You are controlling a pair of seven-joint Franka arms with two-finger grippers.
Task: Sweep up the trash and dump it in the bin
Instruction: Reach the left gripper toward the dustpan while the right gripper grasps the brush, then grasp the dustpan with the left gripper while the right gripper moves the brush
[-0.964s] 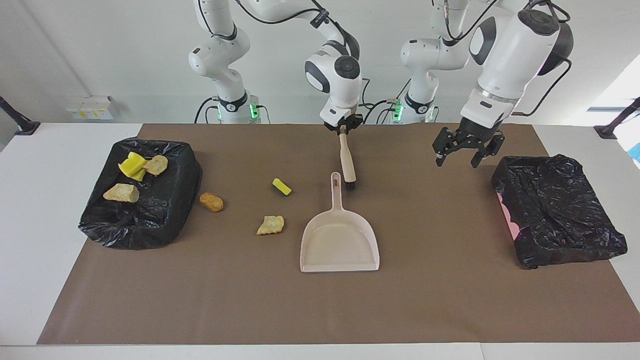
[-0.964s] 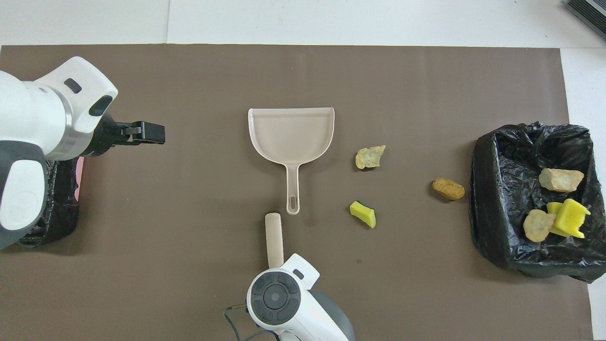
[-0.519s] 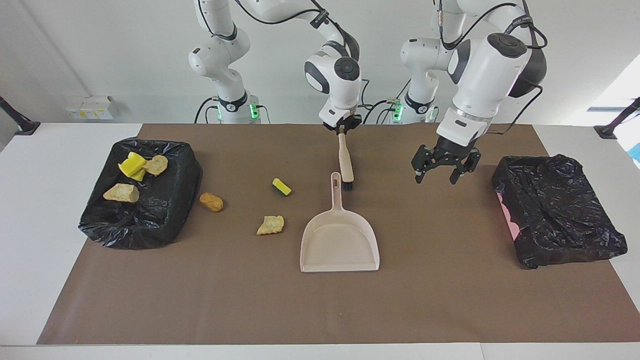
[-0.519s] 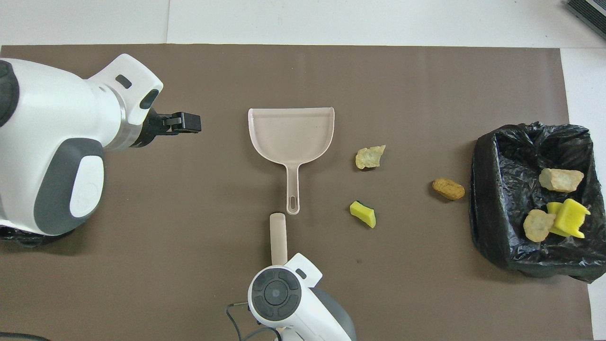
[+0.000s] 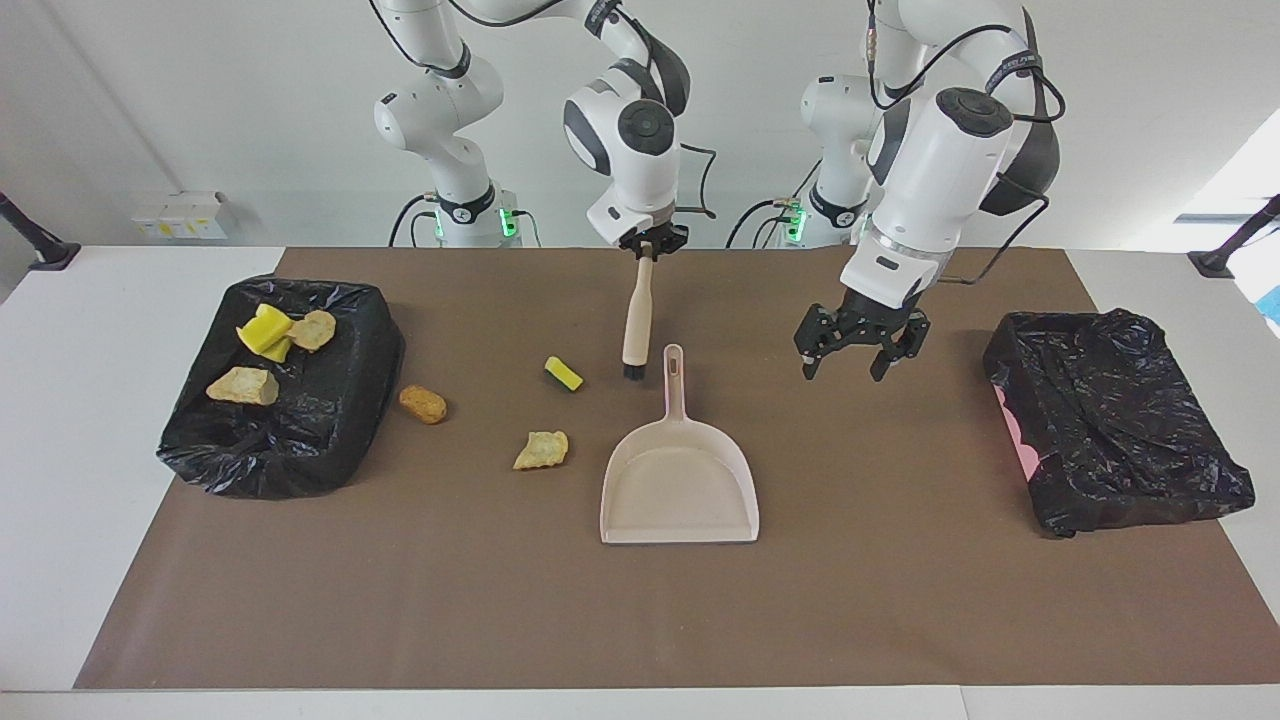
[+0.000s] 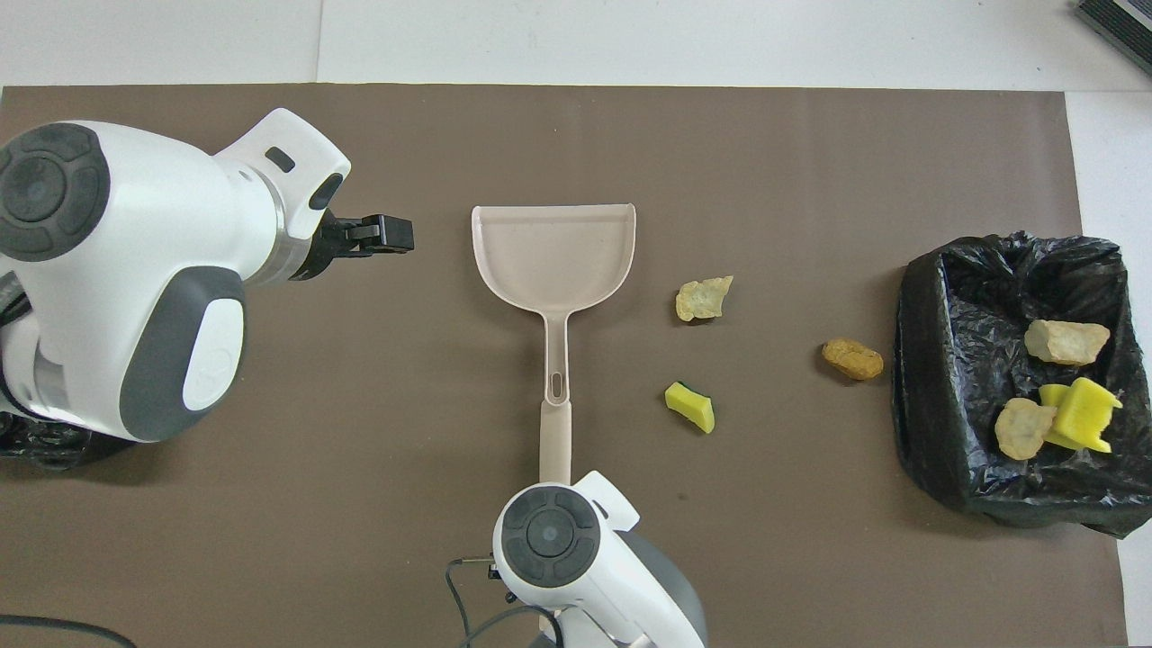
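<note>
My right gripper [image 5: 650,240] is shut on the top of the beige brush's handle. The brush [image 5: 635,320] hangs with its black bristles just above the mat, beside the handle of the beige dustpan [image 5: 680,480], [image 6: 553,252]. On the mat lie a yellow sponge block [image 5: 563,373], [image 6: 690,407], a beige lump [image 5: 542,449], [image 6: 703,298] and an orange-brown lump [image 5: 423,403], [image 6: 852,358]. Several more pieces, including a yellow sponge [image 5: 265,330], lie in the black-lined bin [image 5: 330,420]. My left gripper [image 5: 855,345], [image 6: 387,236] is open and empty over bare mat beside the dustpan.
A second black-lined bin [image 5: 1110,420] stands at the left arm's end of the table, with nothing showing in it. The brown mat [image 5: 900,600] covers most of the white table. The dustpan's mouth faces away from the robots.
My right gripper carried the brush across the dustpan handle toward the right arm's end. My left gripper moved from beside the second bin toward the dustpan and came lower.
</note>
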